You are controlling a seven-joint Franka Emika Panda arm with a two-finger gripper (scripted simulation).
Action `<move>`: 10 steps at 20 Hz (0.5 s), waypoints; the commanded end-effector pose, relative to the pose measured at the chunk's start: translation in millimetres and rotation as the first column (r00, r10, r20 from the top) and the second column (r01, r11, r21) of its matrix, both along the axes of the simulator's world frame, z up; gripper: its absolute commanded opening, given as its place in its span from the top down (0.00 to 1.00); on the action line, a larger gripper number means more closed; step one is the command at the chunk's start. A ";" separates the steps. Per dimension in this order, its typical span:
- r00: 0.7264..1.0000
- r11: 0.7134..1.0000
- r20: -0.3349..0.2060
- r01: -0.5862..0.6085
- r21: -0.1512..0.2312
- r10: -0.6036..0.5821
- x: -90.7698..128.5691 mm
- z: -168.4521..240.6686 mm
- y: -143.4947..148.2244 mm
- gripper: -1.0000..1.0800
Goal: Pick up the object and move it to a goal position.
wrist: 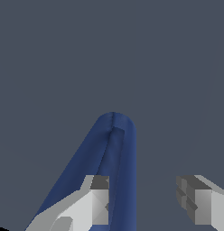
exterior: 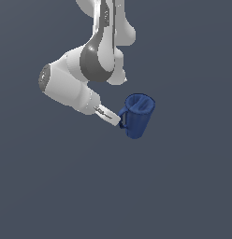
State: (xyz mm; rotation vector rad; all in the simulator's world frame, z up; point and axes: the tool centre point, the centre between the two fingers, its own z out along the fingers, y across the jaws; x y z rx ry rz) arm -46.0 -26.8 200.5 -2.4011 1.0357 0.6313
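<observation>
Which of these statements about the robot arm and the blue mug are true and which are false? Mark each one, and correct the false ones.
1. The mug is dark blue. True.
2. The mug is wider at its base than at its rim. False: it is wider at the rim.
3. In the wrist view, both fingers of the gripper press on the mug. False: one finger stands clear of it, with a gap between.
4. In the exterior view, the arm reaches the mug from the exterior view's left. True.
</observation>
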 end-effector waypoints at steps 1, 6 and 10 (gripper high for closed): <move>0.998 0.998 -0.040 0.047 0.032 -0.045 0.7 -7.9 -1.4 0.38; 0.979 0.982 -0.142 0.161 0.100 -0.146 3.5 -25.8 -4.6 0.38; 0.957 0.963 -0.207 0.233 0.135 -0.202 5.9 -36.7 -6.9 0.38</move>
